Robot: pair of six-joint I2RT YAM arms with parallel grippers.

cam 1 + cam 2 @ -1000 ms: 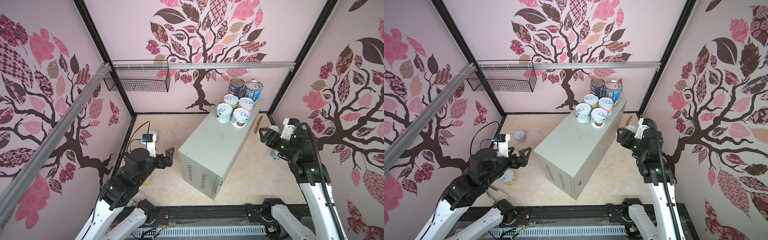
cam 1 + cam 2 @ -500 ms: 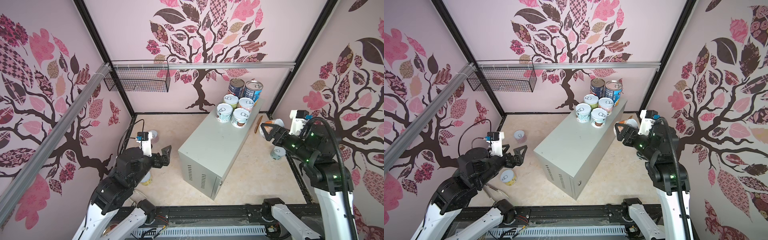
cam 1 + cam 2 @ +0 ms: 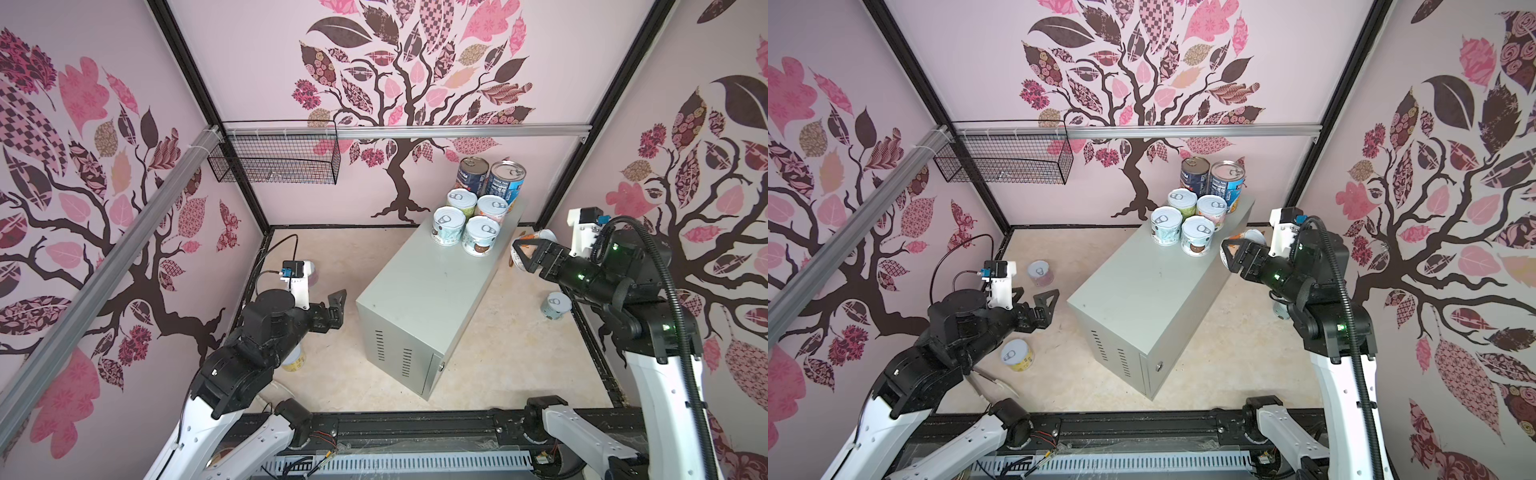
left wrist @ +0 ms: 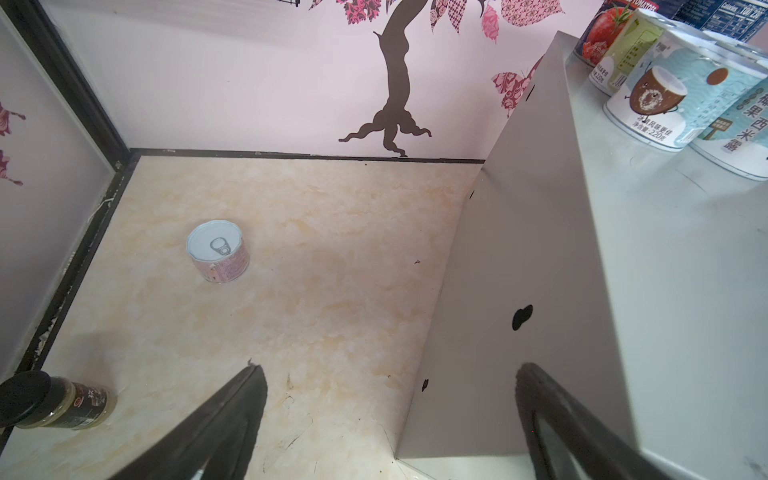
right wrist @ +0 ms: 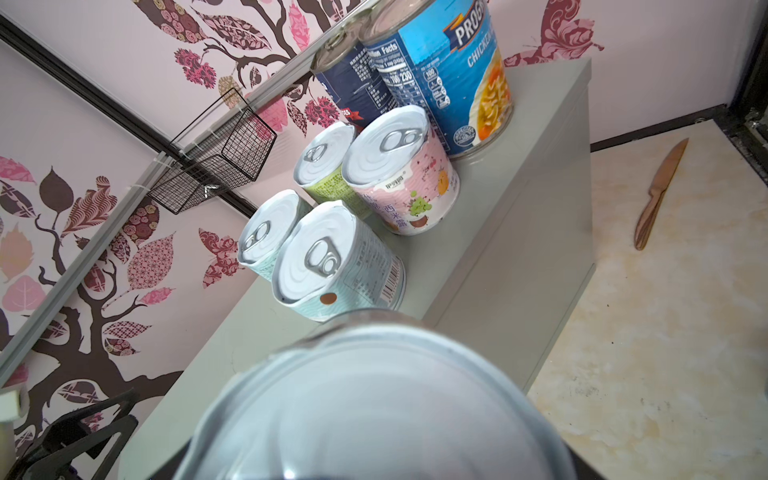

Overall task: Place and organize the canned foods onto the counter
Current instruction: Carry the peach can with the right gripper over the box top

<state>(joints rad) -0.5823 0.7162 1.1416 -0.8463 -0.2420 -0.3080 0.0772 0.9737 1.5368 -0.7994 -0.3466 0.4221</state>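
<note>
- Spanning the floor between both grippers, the counter [image 3: 428, 299] has its long side just beside the left fingers [image 4: 232, 419] and its far end just ahead of the right fingers [image 3: 519, 255].
- The right gripper [image 3: 528, 247] pinches the held can [image 5: 374, 407] by its side wall and hangs it at the counter's edge. Whether it is level I cannot tell.
- The left gripper [image 3: 1043, 305] has its fingers spread wide with nothing between them.
- Two tall cans [image 3: 492, 178] stand on the counter's far end, beyond the right fingertips.
- Four short cans [image 3: 465, 226] stand in a tight square before them, near the right fingertips. The held can likely belongs just beside this square.
- The pink can [image 4: 218, 251] stands on the floor well ahead of the left fingertips. The yellow can [image 3: 1016, 354] sits behind them, by the arm. A pale can [image 3: 555, 305] stands behind the right fingers.
- Each can looks stiff and probably weighty if full, with a smooth wall that could slip. Grip across the middle of the wall, below the lid rim, never by the pull-tab.
- A jar [image 4: 58, 401] sits on the floor off to one side of the left fingers.
</note>
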